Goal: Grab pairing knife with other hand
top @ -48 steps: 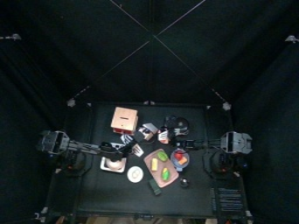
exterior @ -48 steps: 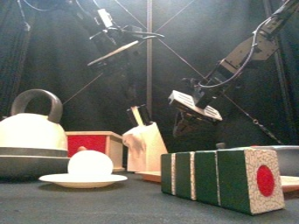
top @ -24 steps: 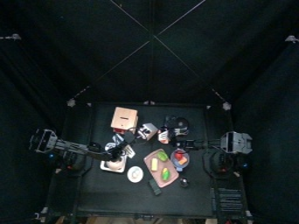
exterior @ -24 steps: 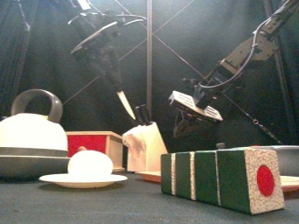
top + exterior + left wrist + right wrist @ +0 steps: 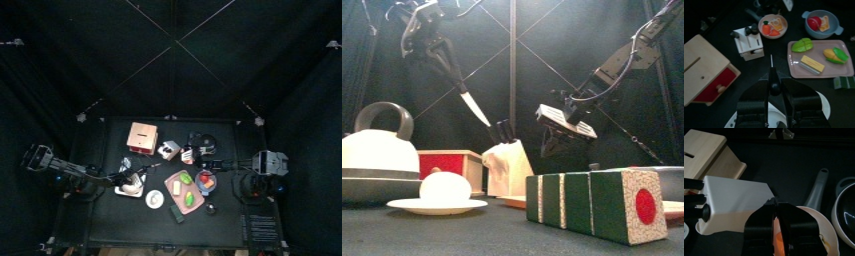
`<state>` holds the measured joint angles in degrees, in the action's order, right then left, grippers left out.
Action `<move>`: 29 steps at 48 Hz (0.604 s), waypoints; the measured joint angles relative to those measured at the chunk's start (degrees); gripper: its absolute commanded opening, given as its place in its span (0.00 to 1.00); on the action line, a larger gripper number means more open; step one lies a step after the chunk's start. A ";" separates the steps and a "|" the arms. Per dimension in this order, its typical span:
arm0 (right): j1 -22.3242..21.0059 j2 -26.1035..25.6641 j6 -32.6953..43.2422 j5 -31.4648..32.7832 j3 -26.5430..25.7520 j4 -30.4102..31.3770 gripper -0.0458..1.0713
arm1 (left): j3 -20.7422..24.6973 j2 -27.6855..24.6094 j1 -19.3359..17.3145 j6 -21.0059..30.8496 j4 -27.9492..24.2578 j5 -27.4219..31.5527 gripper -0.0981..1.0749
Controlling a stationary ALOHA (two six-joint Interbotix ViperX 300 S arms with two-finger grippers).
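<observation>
Left gripper (image 5: 438,47) raised with paring knife (image 5: 465,93), blade above knife block (image 5: 506,165)

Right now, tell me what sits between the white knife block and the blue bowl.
In the left wrist view, a small pale round bowl holding orange food pieces sits between the white knife block and the blue bowl.

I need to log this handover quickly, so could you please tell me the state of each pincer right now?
Left pincer: closed on the paring knife, lifted clear of the knife block.
Right pincer: partly open and empty, beside the white knife block.
</observation>
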<state>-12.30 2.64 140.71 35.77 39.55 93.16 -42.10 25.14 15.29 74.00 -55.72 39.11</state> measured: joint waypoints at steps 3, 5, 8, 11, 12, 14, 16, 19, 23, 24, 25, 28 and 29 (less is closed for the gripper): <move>0.00 0.00 -0.09 0.00 0.00 0.00 0.45 | -0.70 0.00 0.00 -0.09 -0.79 -2.37 0.52; 0.09 0.00 -0.18 -0.09 0.00 0.09 0.45 | -1.14 0.09 -0.09 0.00 -1.58 -4.04 0.52; 0.44 0.00 -0.18 -0.09 0.00 0.18 0.45 | -2.02 0.09 0.00 0.18 -3.16 -6.68 0.52; 0.97 -0.26 -0.26 -0.35 0.18 0.35 0.45 | -2.81 0.09 0.00 0.35 -4.57 -8.96 0.52; 1.41 -0.53 -0.26 -0.44 0.35 0.53 0.45 | -3.08 0.18 0.00 0.53 -5.10 -9.67 0.52; 1.85 -1.05 -0.26 -0.62 0.62 0.70 0.45 | -3.60 0.18 0.00 0.53 -6.06 -11.07 0.52; 2.37 -1.93 -0.26 -0.88 0.97 1.05 0.45 | -4.13 0.18 0.00 0.62 -7.03 -12.22 0.52; 3.43 -3.16 -0.26 -1.23 1.76 1.67 0.45 | -4.83 0.18 0.00 0.53 -8.09 -13.54 0.52; 5.27 -5.63 -0.26 -2.02 3.34 3.08 0.45 | -5.63 0.18 0.00 0.62 -9.40 -14.85 0.52; 5.71 -6.24 -0.26 -2.20 3.69 3.43 0.45 | -5.89 0.18 0.00 0.70 -9.84 -15.21 0.52; 6.24 -6.77 -0.26 -2.37 4.04 3.78 0.44 | -6.06 0.26 0.00 0.70 -10.11 -15.47 0.52; 8.00 -8.96 -0.26 -2.81 5.54 5.62 0.44 | -6.59 0.35 0.00 0.79 -10.81 -16.17 0.52; 8.88 -9.84 -0.26 -2.99 6.06 6.33 0.44 | -6.77 0.44 0.09 0.79 -11.07 -16.35 0.52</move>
<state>-3.43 -7.21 140.45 32.78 45.62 99.49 -48.87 25.58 15.38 74.79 -66.80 22.76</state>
